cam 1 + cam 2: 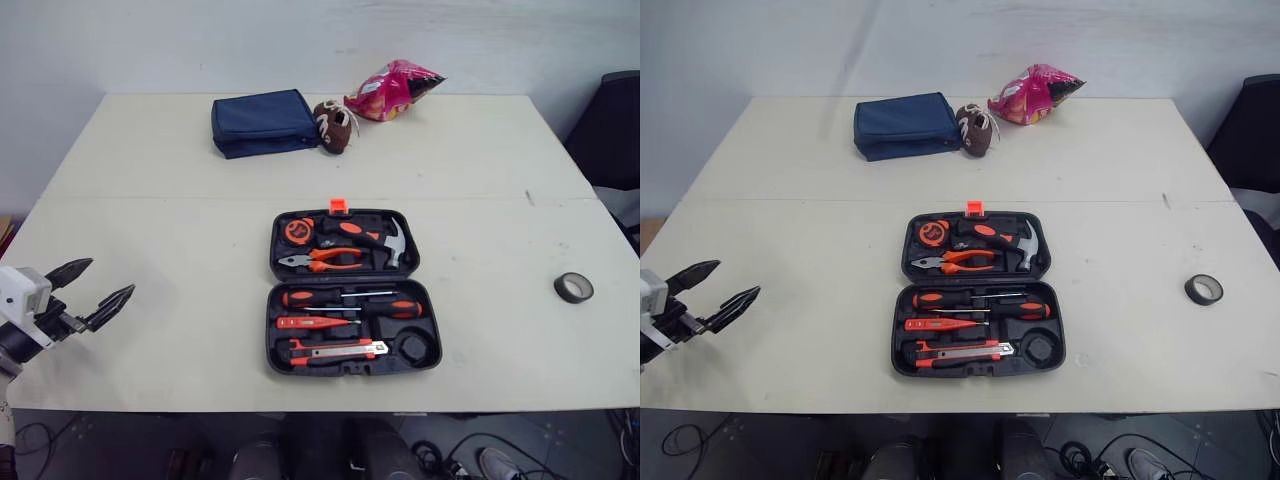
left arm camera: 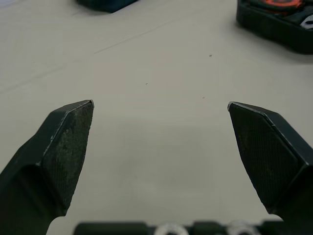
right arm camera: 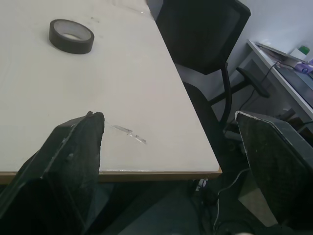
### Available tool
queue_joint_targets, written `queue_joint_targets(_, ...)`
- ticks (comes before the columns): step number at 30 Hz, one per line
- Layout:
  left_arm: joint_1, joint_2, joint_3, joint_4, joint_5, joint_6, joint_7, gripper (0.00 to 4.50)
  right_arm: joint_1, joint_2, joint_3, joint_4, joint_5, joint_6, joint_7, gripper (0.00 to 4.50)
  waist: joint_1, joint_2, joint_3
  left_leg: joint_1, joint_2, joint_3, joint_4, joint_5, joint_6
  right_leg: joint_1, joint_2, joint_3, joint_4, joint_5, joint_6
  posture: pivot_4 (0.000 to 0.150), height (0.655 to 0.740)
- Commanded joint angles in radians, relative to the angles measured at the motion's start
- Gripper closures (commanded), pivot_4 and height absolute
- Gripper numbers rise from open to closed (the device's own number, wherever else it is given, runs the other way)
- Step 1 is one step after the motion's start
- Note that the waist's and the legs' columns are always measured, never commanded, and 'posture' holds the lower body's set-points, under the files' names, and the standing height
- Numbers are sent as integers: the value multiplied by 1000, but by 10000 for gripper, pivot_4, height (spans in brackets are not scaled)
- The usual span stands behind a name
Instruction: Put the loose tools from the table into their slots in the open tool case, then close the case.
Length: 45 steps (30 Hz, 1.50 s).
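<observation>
The right gripper [image 3: 166, 117] held its two black fingers wide apart over the edge of the cream flat-topped table [image 3: 122, 73]. A black roll of tape [image 3: 71, 35] lay flat farther in, well apart from them. A thin pale streak [image 3: 128, 132], perhaps a scratch, marked the tabletop near its edge. A black office chair [image 3: 205, 29] stood just beside the table.

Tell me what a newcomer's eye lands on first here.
The open black plastic tool case with orange-handled tools sits in the middle of the pale table. A bright pink crinkled snack bag lies at its far edge. The black-fingered left hand hovers open over the near left side.
</observation>
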Motion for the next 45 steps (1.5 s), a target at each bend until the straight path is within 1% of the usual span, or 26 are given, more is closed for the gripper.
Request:
queue_joint_targets(1, -72, -32, -70, -164, -72, 83, 35, 294, -31, -99, 36, -157, 67, 122, 15, 0, -1, 3, 0, 0, 0, 0, 0, 2, -2, 0, 0, 0, 0, 1, 1, 1500, 7400)
queue_joint_targets(2, -93, -53, -91, -218, -109, 136, 58, 294, -30, -134, 43, -202, 82, 192, 8, 0, -1, 5, -1, 0, -1, 1, 0, 2, -2, 0, 0, 2, 0, 2, 2, 1500, 7400)
queue_joint_targets(4, -122, -84, -133, -297, -135, 187, 86, 294, -15, -205, 54, -263, 72, 335, -23, 0, 1, 9, -3, -1, -2, 2, 0, 3, -1, 0, 0, 3, -1, 3, 3, 1500, 7400)
queue_joint_targets(5, -125, -92, -147, -333, -149, 214, 92, 294, -2, -232, 56, -291, 72, 400, -29, 0, 2, 8, -3, -1, -2, 2, 0, 5, 2, -1, 0, 3, -1, 3, 3, 1500, 7400)
queue_joint_targets(9, -153, -111, -240, -465, -202, 305, 90, 294, 0, -366, 77, -393, 146, 634, 55, 0, 4, 6, -3, -1, 1, 0, -3, 6, -1, -1, 6, 3, -3, 1, 1, 1500, 7400)
queue_joint_targets(10, -164, -107, -269, -493, -218, 334, 78, 294, -17, -404, 88, -387, 154, 692, 74, 0, 3, 6, -3, -2, 1, 0, -2, 6, -1, -1, 6, 3, -3, 0, 1, 1500, 7400)
queue_joint_targets(12, -173, -100, -296, -526, -238, 370, 68, 294, -35, -440, 92, -378, 156, 762, 96, 0, 4, 6, -2, -2, 0, 1, -1, 6, 0, -1, 6, 3, -3, 1, 3, 1500, 7400)
queue_joint_targets(13, -191, -99, -347, -570, -264, 408, 47, 294, -93, -514, 155, -297, 110, 778, 133, 0, 3, 5, -2, -2, 0, 1, -1, 6, 1, -1, 5, 4, -3, 2, 3, 1500, 7400)
queue_joint_targets(15, -222, -108, -412, -629, -299, 458, 35, 294, -187, -613, 260, -174, 36, 788, 193, 0, -2, 4, -1, -1, -1, 2, 1, 6, 2, 0, 5, 4, -3, 2, 5, 1500, 7400)
queue_joint_targets(16, -238, -117, -435, -649, -305, 473, 41, 294, -236, -646, 316, -119, 2, 759, 239, 0, -1, 3, 0, -2, -2, 3, 1, 7, 4, 0, 5, 6, -4, 4, 7, 1500, 7400)
queue_joint_targets(17, -246, -123, -443, -658, -307, 481, 49, 294, -268, -658, 347, -87, -17, 734, 271, 0, 0, 3, 0, -2, -3, 3, 1, 8, 6, 0, 4, 7, -5, 5, 8, 1500, 7400)
queue_joint_targets(20, -263, -144, -457, -671, -322, 506, 74, 294, -460, -653, 487, 52, -91, 687, 297, 0, 1, 2, 0, -2, -2, 2, 1, 9, 4, 1, 7, 6, -7, 6, 8, 1500, 7400)
queue_joint_targets(24, -255, -145, -504, -680, -268, 479, 50, 294, -683, -625, 653, 219, -211, 634, 317, 0, 0, 4, 1, -4, -1, 3, 3, 10, 4, -1, 7, 7, -7, 5, 8, 1500, 7400)
queue_joint_targets(27, -263, -152, -514, -683, -263, 474, 54, 294, -777, -610, 703, 305, -250, 636, 324, 0, 1, 4, 1, -5, -1, 4, 5, 10, 4, -1, 7, 7, -6, 5, 8, 1500, 7400)
queue_joint_targets(30, -290, -149, -528, -712, -267, 487, 63, 294, -882, -580, 771, 394, -307, 709, 288, 0, 2, 4, 1, -5, -1, 3, 8, 10, 4, -1, 6, 7, -3, 5, 8, 1500, 7400)
queue_joint_targets(37, -295, -126, -507, -765, -297, 528, 79, 294, -994, -556, 834, 520, -374, 716, 308, 0, 1, 4, 1, -7, -1, 2, 11, 9, 4, -1, 6, 7, -3, 6, 8, 1500, 7400)
queue_joint_targets(40, -304, -122, -502, -762, -302, 531, 78, 0, -1027, -560, 837, 558, -389, 693, 305, 8186, 2, 4, 1, -6, -1, 2, 12, 9, 4, -1, 6, 7, -2, 6, 8, 1500, 7400)
queue_joint_targets(45, -310, -121, -506, -758, -302, 522, 64, 0, -1046, -588, 820, 561, -384, 669, 324, 32993, 2, 4, 1, -7, -1, 2, 13, 9, 5, -1, 6, 7, -2, 6, 9, 1500, 7400)
